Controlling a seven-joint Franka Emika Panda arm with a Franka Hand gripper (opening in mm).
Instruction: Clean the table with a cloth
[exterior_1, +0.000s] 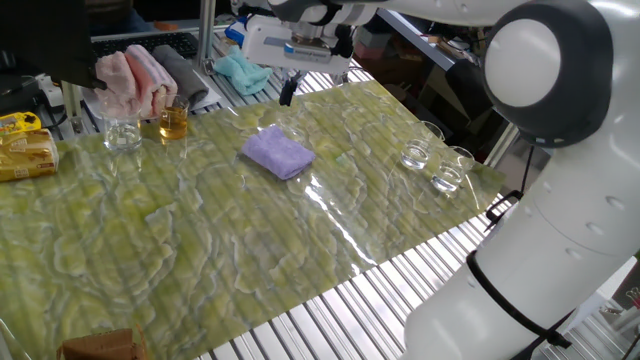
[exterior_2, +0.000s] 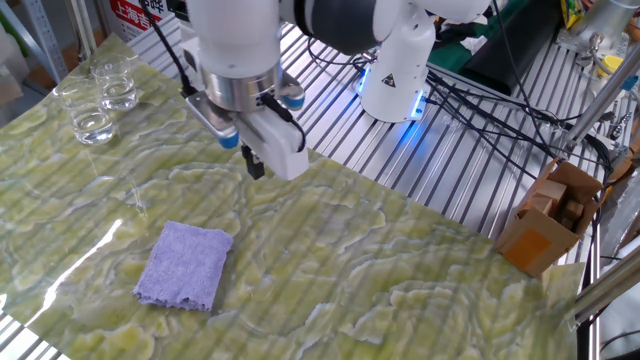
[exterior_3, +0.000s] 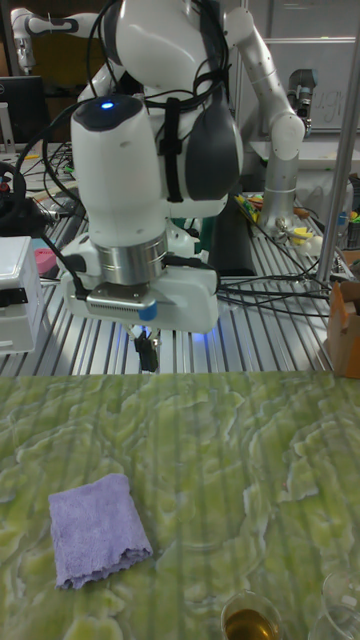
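Observation:
The lavender cloth (exterior_1: 279, 153) (exterior_2: 185, 264) (exterior_3: 97, 528) lies flat and folded on the green-yellow marbled table (exterior_1: 200, 250) (exterior_2: 400, 280) (exterior_3: 250, 450). My gripper (exterior_1: 288, 93) (exterior_2: 256, 168) (exterior_3: 147, 355) hangs in the air above the table's edge, beyond the cloth and well apart from it. Its two dark fingers stand together, shut, with nothing between them. In the tall fixed view the cloth sits below and left of the gripper.
Two glasses of clear liquid stand near one table edge. A glass of amber liquid (exterior_1: 173, 122) (exterior_3: 250, 615), another glass (exterior_1: 122, 132), pink towels (exterior_1: 135, 78), a teal cloth (exterior_1: 243, 70) and yellow packs (exterior_1: 25, 150) line another side. A cardboard box (exterior_2: 550, 215) stands off the table.

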